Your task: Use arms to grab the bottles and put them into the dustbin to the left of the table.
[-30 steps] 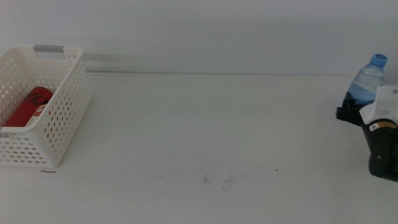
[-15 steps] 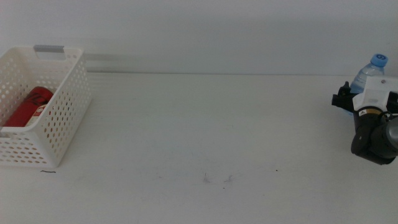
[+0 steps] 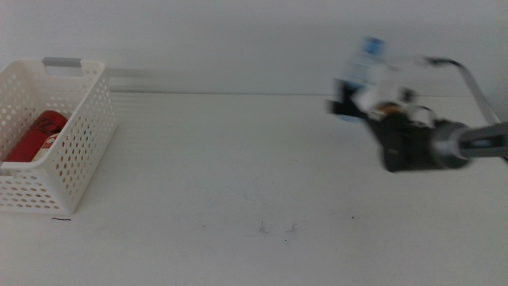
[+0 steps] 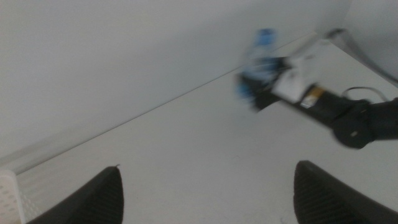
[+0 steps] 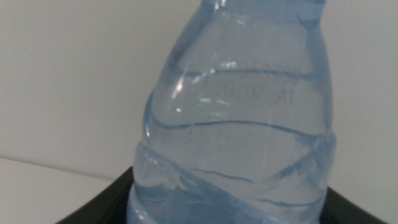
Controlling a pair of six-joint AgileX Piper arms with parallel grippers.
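My right gripper is shut on the small clear water bottle, lifted off the table at right of centre and blurred by motion. In the right wrist view the water bottle fills the picture between the dark jaws. The left wrist view shows the same bottle in the right gripper far off, while my left gripper stands open over bare table. The white dustbin stands at the table's left with a red can lying inside.
A few faint scuff marks show on the tabletop near the front. The right arm and its thin cable reach in from the right edge.
The right gripper has lifted the water bottle off the table's far right and swung it leftward toward the middle. The dustbin and can have not moved.
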